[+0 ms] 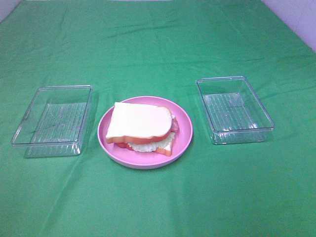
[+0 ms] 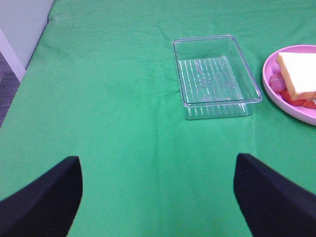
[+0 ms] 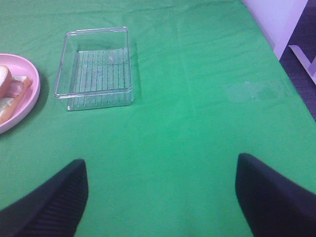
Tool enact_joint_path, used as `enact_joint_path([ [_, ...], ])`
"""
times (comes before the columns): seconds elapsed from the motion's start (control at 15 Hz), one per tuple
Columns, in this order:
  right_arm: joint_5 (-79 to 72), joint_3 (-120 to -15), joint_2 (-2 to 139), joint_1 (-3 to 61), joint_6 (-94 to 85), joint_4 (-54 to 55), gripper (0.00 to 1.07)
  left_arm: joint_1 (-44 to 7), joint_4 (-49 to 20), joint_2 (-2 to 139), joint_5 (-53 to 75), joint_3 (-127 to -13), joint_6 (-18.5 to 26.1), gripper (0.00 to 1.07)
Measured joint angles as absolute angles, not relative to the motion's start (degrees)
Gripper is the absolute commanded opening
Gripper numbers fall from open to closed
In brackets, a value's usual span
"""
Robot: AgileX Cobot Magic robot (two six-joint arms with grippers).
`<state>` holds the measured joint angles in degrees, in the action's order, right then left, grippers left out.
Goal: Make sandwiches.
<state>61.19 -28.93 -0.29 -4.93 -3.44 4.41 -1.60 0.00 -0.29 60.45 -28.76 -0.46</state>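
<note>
While both arms hang back from the work, the sandwich (image 1: 142, 127) sits assembled on the pink plate (image 1: 183, 120), which lies at the middle of the green cloth (image 1: 158, 44); its white top slice with an orange-brown crust faces up, and pale green lettuce, a red edge of tomato and a second slice show beneath it along the near side; to the left of the plate, just beside it and not touching, stands the left clear tray (image 1: 52, 120); to the right of the plate, a little further off, stands the right clear tray (image 1: 234, 109); the left gripper (image 2: 158, 197) hovers over bare cloth well apart from the plate, its dark fingers (image 2: 47, 200) spread wide with nothing between them; the right gripper (image 3: 160, 197) hovers likewise on the plate's other side, its fingers (image 3: 274, 197) also parted wide and holding nothing.
</note>
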Motion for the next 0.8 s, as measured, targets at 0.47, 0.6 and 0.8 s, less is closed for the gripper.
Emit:
enact_joint_path([
  [0.47, 61.2, -28.9, -0.3, -4.9, -3.4, 4.5, 0.77, -1.6, 0.0, -0.3, 60.4, -28.8, -0.5, 0.79],
  [0.6, 61.2, -28.9, -0.3, -4.9, -3.4, 4.5, 0.77, -1.6, 0.0, -0.3, 60.4, -28.8, -0.5, 0.79],
  [0.8, 61.2, -28.9, -0.3, -4.9, -3.4, 4.5, 0.77, -1.6, 0.0, -0.3, 60.4, -28.8, -0.5, 0.79],
])
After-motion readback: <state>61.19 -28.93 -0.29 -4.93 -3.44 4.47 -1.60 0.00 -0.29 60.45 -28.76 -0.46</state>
